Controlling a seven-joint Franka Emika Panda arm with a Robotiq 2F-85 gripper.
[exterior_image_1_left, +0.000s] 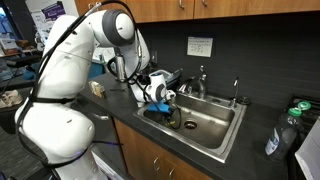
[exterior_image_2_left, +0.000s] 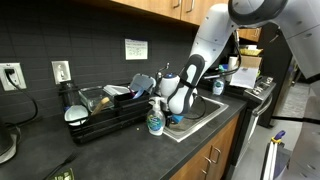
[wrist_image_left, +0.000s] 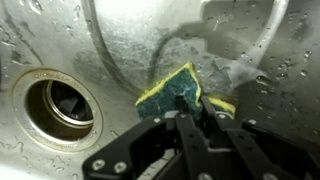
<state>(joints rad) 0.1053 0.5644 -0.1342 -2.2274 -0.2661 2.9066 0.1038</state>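
Dark countertop (exterior_image_2_left: 120, 150) runs along a dark tiled wall under wooden cabinets, and a steel sink (exterior_image_1_left: 215, 125) is set into it, with a faucet (exterior_image_1_left: 200, 80) at the rear rim. In both exterior views the white arm bends down over the counter edge and places the gripper (exterior_image_1_left: 165, 112) inside the basin, close to the near wall of the sink. In the wrist view the gripper (wrist_image_left: 200, 108) has its two fingers drawn together and clamped on a sponge (wrist_image_left: 180, 88), yellow with a blue-green scrubbing face. The sponge stands tilted on edge, with its lower corner pinched between the fingertips. It sits low over the wet basin floor; contact with the floor cannot be confirmed. The drain (wrist_image_left: 62, 103) lies beside the sponge, apart from it, with water drops scattered on the metal around both. In an exterior view a black dish rack (exterior_image_2_left: 105, 115) loaded with dishes stands on the counter beside the sink, and a soap bottle (exterior_image_2_left: 155, 122) stands between the rack and the basin edge, just beside the arm. A paper notice (exterior_image_2_left: 135, 48) hangs on the wall above the rack.
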